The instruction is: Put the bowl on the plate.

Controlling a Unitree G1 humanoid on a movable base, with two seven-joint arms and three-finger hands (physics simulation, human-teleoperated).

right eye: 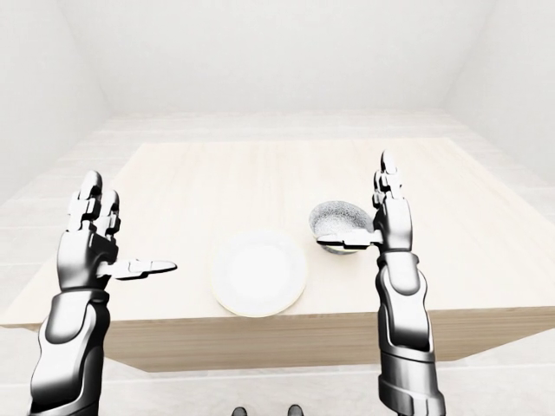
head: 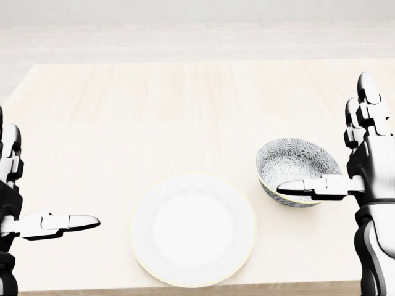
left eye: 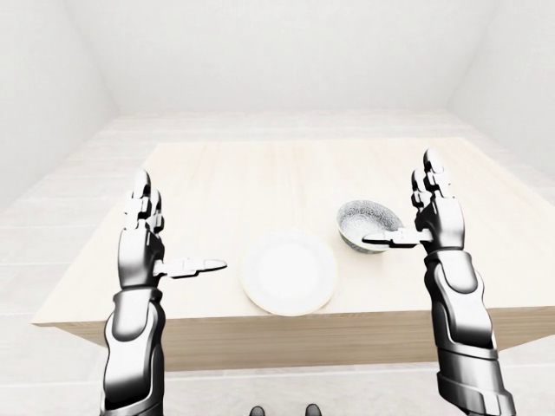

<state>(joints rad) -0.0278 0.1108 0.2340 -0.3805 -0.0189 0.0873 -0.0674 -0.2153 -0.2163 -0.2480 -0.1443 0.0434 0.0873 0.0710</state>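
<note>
A white plate (head: 192, 229) lies on the wooden table (head: 154, 111), near its bottom edge in the head view. To its right stands a patterned grey bowl (head: 296, 166), upright and apart from the plate. My right hand (head: 355, 157) is open beside the bowl's right side, fingers pointing up, and its thumb (head: 308, 187) reaches across the bowl's near rim. At the head view's left edge my left hand (left eye: 165, 230) is open too, well left of the plate, thumb pointing toward it and nothing held.
The table's near edge (left eye: 295, 325) runs just below the plate. A pale floor (left eye: 277, 121) and white walls surround the table. My feet (left eye: 282, 410) show at the bottom of the left-eye view.
</note>
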